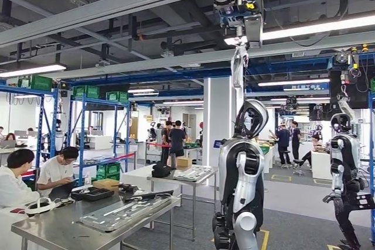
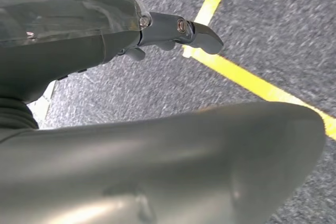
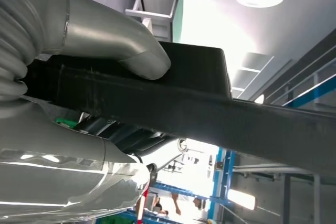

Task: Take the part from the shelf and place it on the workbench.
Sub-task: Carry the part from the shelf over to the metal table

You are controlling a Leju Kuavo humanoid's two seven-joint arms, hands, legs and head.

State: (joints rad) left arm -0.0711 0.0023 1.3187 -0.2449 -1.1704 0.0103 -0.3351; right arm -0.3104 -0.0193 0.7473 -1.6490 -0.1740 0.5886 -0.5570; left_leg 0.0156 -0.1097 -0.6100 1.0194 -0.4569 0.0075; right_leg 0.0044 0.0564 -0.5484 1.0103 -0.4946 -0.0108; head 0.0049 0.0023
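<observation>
- The right hand (image 3: 99, 51) grips the part (image 3: 190, 103), a long black flat-edged piece: in the right wrist view the thick grey thumb presses on one face and the darker fingers (image 3: 118, 137) lie under the other, so the part is clamped between them.
- The part runs far out past the hand and seems held near one end only. My judgement: the long free end could sag or twist in the grip while the robot walks, and could slip out.
- The same overhang could strike something on the way. The head view shows another humanoid robot (image 1: 241, 174) standing close ahead and people seated at a bench (image 1: 66, 226) to the left.
- The nearest bench already carries trays and tools, so the part could land on clutter if set down without a free spot chosen.
- The left hand (image 2: 174, 30) hangs low over the grey floor (image 2: 277, 35) with its yellow line (image 2: 245, 80); it holds nothing, and the one finger that shows reaches out, bent down at its tip. Whether the rest are spread or curled I cannot tell.
</observation>
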